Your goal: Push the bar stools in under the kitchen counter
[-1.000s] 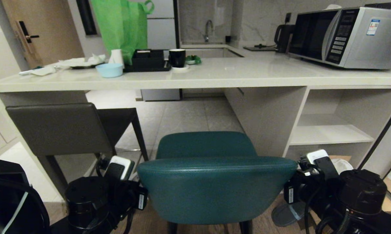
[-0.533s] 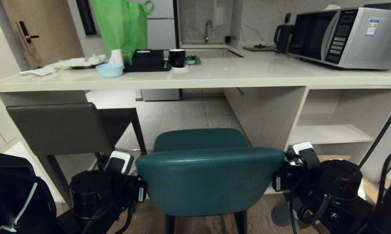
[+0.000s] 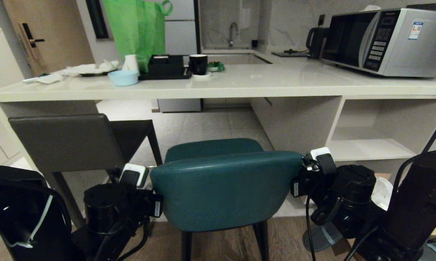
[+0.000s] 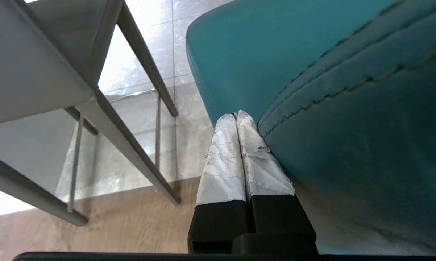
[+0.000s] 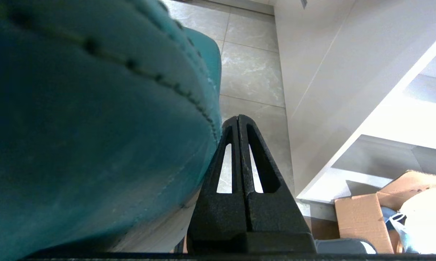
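The teal bar stool (image 3: 225, 188) stands before me, its curved back toward me and its seat (image 3: 214, 148) just short of the kitchen counter (image 3: 239, 85). My left gripper (image 4: 236, 116) is shut, its white-wrapped fingers lying along the left end of the teal back (image 4: 348, 127). Shut as well, my right gripper (image 5: 238, 117) rests against the right end of that back (image 5: 94, 119). In the head view both sets of fingers are hidden behind the stool. The dark grey bar stool (image 3: 65, 141) stands to the left, its seat partly under the counter; it also shows in the left wrist view (image 4: 33, 72).
On the counter stand a microwave (image 3: 384, 40), a green bag (image 3: 138, 29), a blue bowl (image 3: 123, 78) and a black mug (image 3: 198, 64). Open white shelves (image 3: 370, 148) fill the counter's right part. A cardboard box (image 5: 362, 217) lies on the floor by them.
The teal stool has slid away from me toward the counter, with both arms stretching forward at its back. The grey stool has kept its place.
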